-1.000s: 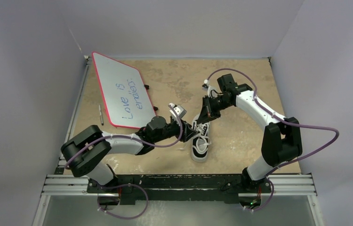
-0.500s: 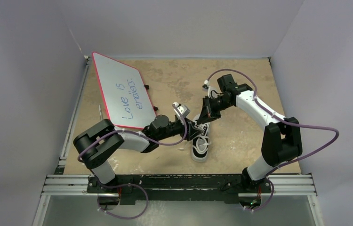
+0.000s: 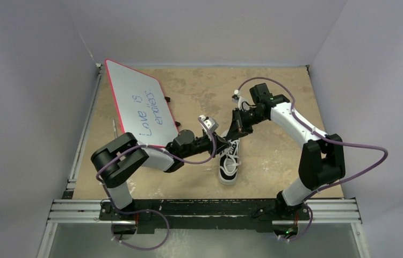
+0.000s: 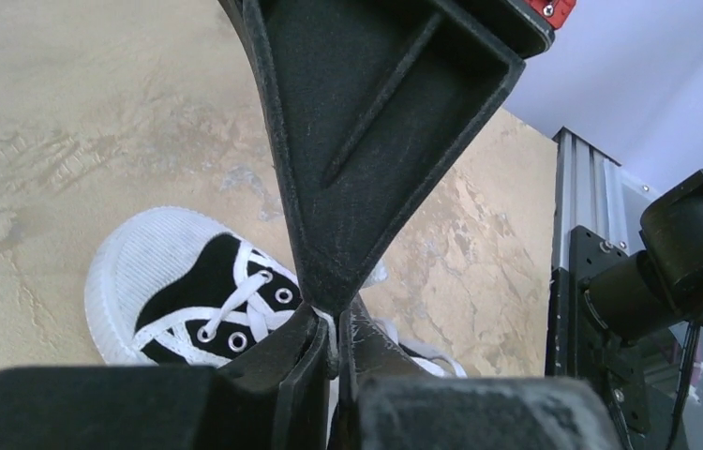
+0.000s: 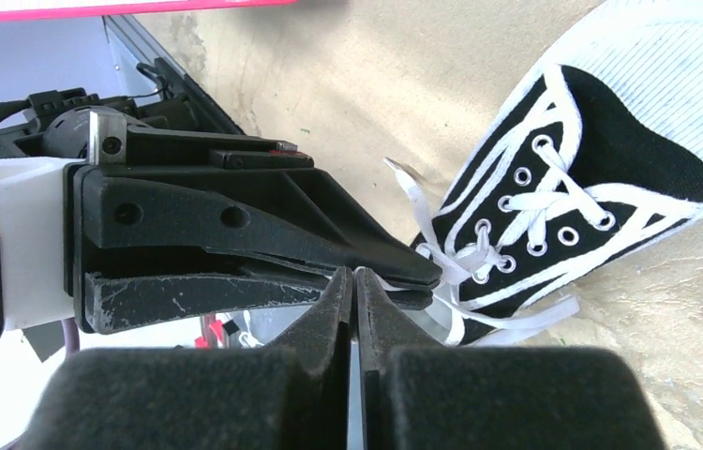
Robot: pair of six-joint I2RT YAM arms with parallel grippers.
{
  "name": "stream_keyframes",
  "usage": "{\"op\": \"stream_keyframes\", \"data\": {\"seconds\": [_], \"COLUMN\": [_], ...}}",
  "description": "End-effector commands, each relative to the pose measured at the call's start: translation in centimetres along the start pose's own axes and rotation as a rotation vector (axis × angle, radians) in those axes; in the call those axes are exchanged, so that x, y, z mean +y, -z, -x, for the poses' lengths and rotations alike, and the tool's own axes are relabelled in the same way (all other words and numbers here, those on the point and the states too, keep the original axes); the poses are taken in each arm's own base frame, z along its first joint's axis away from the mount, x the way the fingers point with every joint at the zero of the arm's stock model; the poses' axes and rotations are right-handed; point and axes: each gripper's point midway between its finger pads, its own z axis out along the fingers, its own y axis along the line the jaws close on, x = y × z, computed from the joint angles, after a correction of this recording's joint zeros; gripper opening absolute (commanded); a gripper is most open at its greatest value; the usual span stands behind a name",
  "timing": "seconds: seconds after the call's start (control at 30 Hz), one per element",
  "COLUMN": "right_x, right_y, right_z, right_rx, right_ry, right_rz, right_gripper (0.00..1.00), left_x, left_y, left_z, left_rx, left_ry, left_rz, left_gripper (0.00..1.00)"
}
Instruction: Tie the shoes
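Observation:
The shoe [image 3: 228,167] is a small black sneaker with white toe cap, lying mid-table with its toe toward the back; it also shows in the left wrist view [image 4: 188,291] and the right wrist view [image 5: 601,159]. Its white laces [image 5: 441,281] run loose from the top eyelets. My left gripper [image 3: 225,144] sits just over the shoe's opening, shut on a lace, a white strip showing between its tips [image 4: 336,319]. My right gripper [image 3: 235,134] meets it tip to tip from the far side, shut [image 5: 354,275] on a lace whose white sliver shows at the tips.
A red-framed whiteboard [image 3: 140,107] with writing leans at the back left, a marker [image 3: 115,130] lying beside it. A small dark object [image 3: 167,99] lies past the board. The metal rail [image 3: 204,209] runs along the near edge.
My left arm has swung right to the shoe and its jaws have closed on a lace next to the right gripper. The right arm has barely moved.

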Motion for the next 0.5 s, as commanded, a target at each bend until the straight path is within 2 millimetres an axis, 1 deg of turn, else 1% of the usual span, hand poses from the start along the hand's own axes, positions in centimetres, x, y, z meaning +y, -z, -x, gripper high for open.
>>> {"op": "stream_keyframes", "data": {"seconds": [0.0,0.03,0.1,0.13,0.2,0.27,0.33,0.37,0.4,0.47], "right_x": [2.9,3.0,3.1,2.8,1.8,-0.3,-2.6,-3.6,-3.8,-4.1], "right_y": [1.3,1.6,2.3,2.8,4.0,5.7,7.1,7.2,7.0,5.1], "right_z": [-0.6,-0.8,-0.9,-0.9,-1.1,-1.7,-2.8,-3.6,-4.2,-6.0], "right_rx": [0.037,0.039,0.010,-0.010,-0.051,-0.103,-0.157,-0.171,-0.190,-0.140], "right_ry": [0.010,0.003,-0.004,-0.008,-0.041,-0.124,-0.231,-0.276,-0.295,-0.340], "right_rz": [0.096,0.085,0.048,0.008,-0.081,-0.181,-0.233,-0.242,-0.217,-0.140], "right_gripper": [0.06,0.09,0.31,0.39,0.55,0.67,0.75,0.77,0.79,0.77], "left_x": [0.3,0.4,0.6,0.7,0.7,0.9,1.1,1.2,1.1,1.0], "left_y": [0.0,0.2,0.8,1.0,1.3,1.7,1.9,1.9,1.8,1.7], "left_z": [3.7,3.6,3.1,3.0,3.2,3.2,3.1,3.0,3.0,3.2], "left_rx": [-0.133,-0.129,-0.120,-0.119,-0.123,-0.124,-0.125,-0.128,-0.130,-0.142], "left_ry": [-0.023,-0.019,0.000,0.010,0.025,0.031,0.048,0.058,0.067,0.084], "left_rz": [0.025,0.034,0.051,0.061,0.072,0.091,0.104,0.110,0.105,0.099], "left_gripper": [0.00,0.00,0.00,0.00,0.00,0.00,0.00,0.00,0.00,0.00]}}
